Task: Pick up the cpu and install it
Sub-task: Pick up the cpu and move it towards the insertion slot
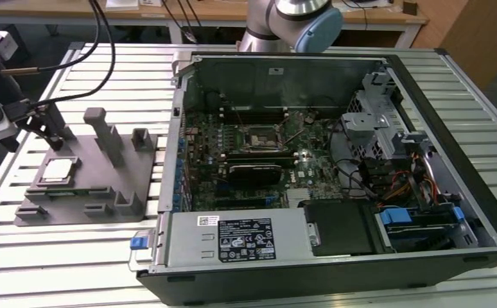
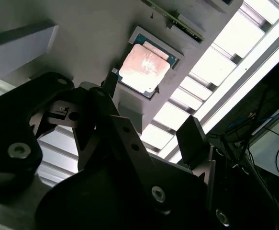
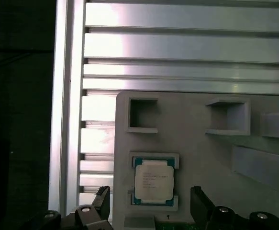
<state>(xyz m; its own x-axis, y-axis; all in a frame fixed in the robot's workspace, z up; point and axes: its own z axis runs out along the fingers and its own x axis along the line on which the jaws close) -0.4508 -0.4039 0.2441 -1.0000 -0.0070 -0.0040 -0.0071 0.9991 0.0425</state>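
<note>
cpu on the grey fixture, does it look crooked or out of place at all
Nothing stands out. The cpu lies flat and square in its recess on the grey fixture, with the gripper open and its fingers clear of it.

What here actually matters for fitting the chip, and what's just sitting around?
Part of the job:
- the cpu, lying in the grey fixture
- the open fingers, close to it
- the socket on the computer's board

Just there:
- the power supply
- the drive cage
- the slatted table
</note>
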